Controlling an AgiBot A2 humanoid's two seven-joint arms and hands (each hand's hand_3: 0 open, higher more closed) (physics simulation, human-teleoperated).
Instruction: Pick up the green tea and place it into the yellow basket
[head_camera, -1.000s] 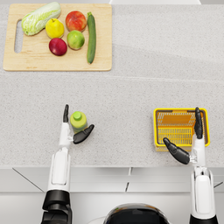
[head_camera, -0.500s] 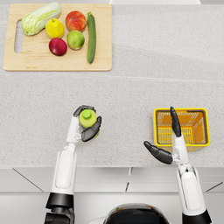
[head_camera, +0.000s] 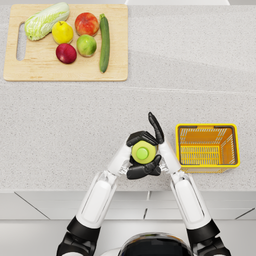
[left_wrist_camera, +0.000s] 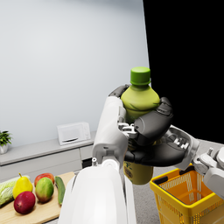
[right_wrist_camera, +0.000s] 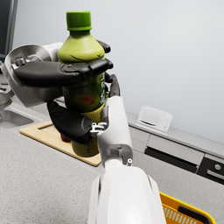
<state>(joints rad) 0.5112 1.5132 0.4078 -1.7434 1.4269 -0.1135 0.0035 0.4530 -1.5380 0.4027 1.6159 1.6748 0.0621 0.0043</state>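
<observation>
1. The tea (head_camera: 143, 153) stands upright, raised above the counter (head_camera: 75, 130), just left of the basket (head_camera: 207, 145).
2. The left hand (head_camera: 141, 141) wraps its fingers (left_wrist_camera: 151, 124) round the bottle's upper body.
3. The right hand (head_camera: 150, 167) is at the bottle but still open, its fingers (head_camera: 156, 127) pointing straight out past it.
4. Both hands meet at the bottle.

- Kitchen: speckled stone countertop (head_camera: 75, 120).
- Wooden cutting board (head_camera: 30, 72) with cabbage (head_camera: 46, 20), fruit, cucumber (head_camera: 104, 42).
- Microwave (right_wrist_camera: 154, 117) on far counter; drawers below.
</observation>
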